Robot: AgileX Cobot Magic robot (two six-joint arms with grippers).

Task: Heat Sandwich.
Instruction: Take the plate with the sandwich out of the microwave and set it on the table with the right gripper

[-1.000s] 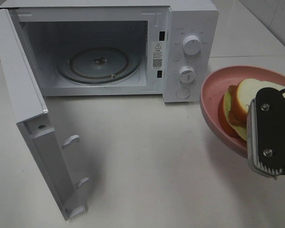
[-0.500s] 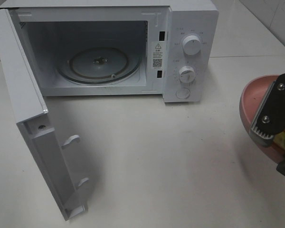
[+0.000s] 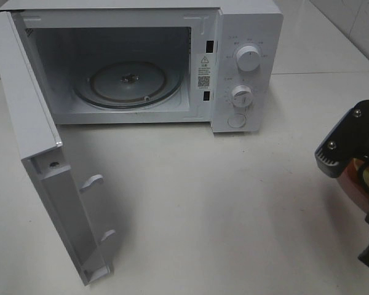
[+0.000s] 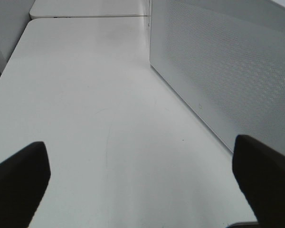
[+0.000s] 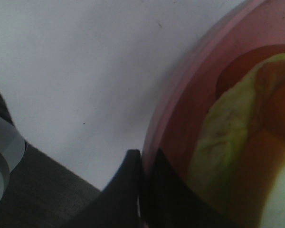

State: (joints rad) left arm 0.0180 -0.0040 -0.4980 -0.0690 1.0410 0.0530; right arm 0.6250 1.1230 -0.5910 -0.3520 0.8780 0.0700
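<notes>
White and smooth, the table [image 3: 234, 203] spreads matte under everything. On it stands a boxy white microwave [image 3: 246, 37] with its flat door [image 3: 31, 135] swung wide; inside lies a round glass turntable [image 3: 128, 83], and two round knobs [image 3: 248, 58] sit one above the other on the front panel. From the left wrist view, the microwave's side shows a fine dotted texture, and the left gripper [image 4: 142, 175] hangs with its dark jaws spread wide, holding nothing. At the right edge, the right gripper [image 5: 141, 190] is pinched tight on the rim of a glossy round pink plate [image 5: 180, 95]. The sandwich [image 5: 228, 142] rests on that plate, pale yellow-green filling against brown crust and soft white bread.
</notes>
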